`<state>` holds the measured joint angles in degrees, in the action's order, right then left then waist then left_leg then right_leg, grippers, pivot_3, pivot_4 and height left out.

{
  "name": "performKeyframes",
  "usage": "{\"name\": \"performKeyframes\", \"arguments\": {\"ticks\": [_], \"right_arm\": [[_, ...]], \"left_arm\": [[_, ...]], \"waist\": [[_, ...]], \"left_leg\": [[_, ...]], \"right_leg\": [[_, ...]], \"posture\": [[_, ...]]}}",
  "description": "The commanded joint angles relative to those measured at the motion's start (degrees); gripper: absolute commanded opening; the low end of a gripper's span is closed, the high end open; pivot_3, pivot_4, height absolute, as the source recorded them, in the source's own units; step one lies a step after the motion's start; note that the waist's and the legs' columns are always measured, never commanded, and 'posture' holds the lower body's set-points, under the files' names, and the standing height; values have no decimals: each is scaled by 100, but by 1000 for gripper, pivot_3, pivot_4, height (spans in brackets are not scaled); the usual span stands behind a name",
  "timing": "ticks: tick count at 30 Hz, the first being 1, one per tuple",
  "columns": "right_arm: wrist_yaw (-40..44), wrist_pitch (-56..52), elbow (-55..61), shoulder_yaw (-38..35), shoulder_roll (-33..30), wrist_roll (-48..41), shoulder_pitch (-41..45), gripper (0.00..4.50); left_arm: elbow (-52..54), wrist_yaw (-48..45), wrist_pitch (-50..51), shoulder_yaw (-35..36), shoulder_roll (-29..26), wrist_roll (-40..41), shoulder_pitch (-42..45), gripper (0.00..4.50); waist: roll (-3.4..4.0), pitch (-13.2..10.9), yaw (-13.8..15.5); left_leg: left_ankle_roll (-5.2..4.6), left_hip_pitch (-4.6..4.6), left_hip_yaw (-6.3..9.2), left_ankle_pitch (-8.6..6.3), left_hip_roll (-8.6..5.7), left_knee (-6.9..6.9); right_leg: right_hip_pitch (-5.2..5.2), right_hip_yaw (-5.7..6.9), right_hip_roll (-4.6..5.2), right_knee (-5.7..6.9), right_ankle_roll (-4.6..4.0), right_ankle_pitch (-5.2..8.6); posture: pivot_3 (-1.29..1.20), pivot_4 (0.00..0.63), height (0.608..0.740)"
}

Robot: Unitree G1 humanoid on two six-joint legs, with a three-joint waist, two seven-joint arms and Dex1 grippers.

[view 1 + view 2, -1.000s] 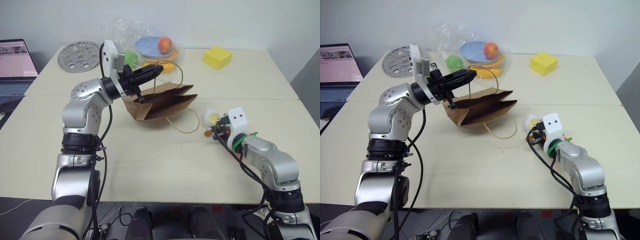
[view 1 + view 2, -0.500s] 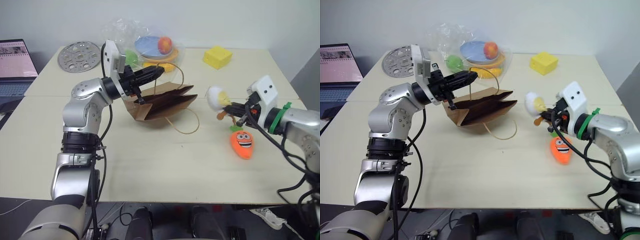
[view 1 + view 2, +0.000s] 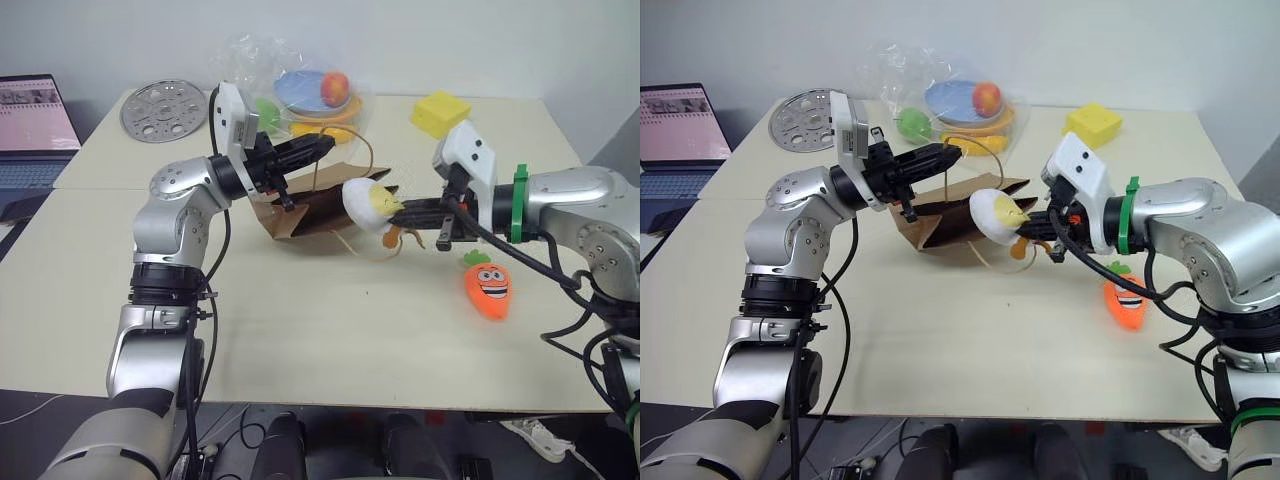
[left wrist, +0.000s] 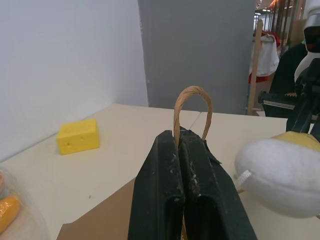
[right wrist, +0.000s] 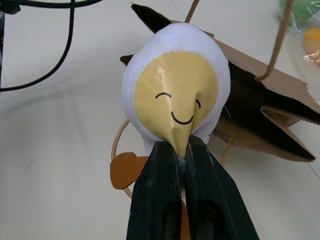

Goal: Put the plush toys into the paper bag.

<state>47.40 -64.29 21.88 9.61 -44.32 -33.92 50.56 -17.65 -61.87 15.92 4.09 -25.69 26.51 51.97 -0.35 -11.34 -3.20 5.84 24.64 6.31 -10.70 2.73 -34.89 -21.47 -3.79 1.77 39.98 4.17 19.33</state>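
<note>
The right gripper (image 3: 398, 212) is closed on the egg-like plush toy (image 3: 368, 203), pinching the yellow face fabric between its two black fingers (image 5: 165, 190), as the right wrist view shows; the toy hangs in the air with its orange feet (image 3: 392, 236) below it, just in front of the open mouth of the paper bag (image 3: 325, 208). The left gripper (image 3: 322, 146) is closed on one twisted-paper handle (image 4: 192, 107) of the bag, whose loop rises past the pressed-together fingers (image 4: 167, 190) in the left wrist view; the bag's mouth is lifted and faces the robot's right, while its base rests on the table (image 3: 300, 330). The second handle (image 3: 352, 252) lies as a loop on the tabletop under the bag's mouth. The carrot plush toy (image 3: 487, 288) lies on the table to the right of the bag, well apart from it, face up with its green leaves (image 3: 474, 258) toward the far side. Beyond the bag stand a clear plastic bag (image 3: 262, 62) holding coloured plates and plastic fruit (image 3: 334, 87), a yellow cheese-like block (image 3: 441, 113), and a perforated metal disc (image 3: 164, 107); a laptop (image 3: 32, 125) sits at the left edge.
</note>
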Motion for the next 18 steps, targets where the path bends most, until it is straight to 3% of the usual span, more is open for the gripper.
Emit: {"name": "performKeyframes", "arguments": {"ticks": [1,8,18], "right_arm": [[-32,326,-143,161,125,270,203,23],[72,762,-984,847,480,960,617,23],[266,1257,-2047,1280,1144,1620,1066,23]], "left_arm": [[183,3,-66,52,-13,35,66,0],[291,-51,-45,39,49,110,10,0],[555,-62,98,32,113,220,-82,0]], "waist": [[0,0,-4],[0,0,-9],[0,0,-12]], "left_leg": [[0,0,0,0,0,-1],[0,0,1,0,0,-2],[1,0,1,0,0,-1]], "right_leg": [[0,0,0,0,0,0],[-1,1,0,2,0,0],[-2,1,0,2,0,0]], "posture": [[0,150,740],[0,150,740],[0,150,740]]}}
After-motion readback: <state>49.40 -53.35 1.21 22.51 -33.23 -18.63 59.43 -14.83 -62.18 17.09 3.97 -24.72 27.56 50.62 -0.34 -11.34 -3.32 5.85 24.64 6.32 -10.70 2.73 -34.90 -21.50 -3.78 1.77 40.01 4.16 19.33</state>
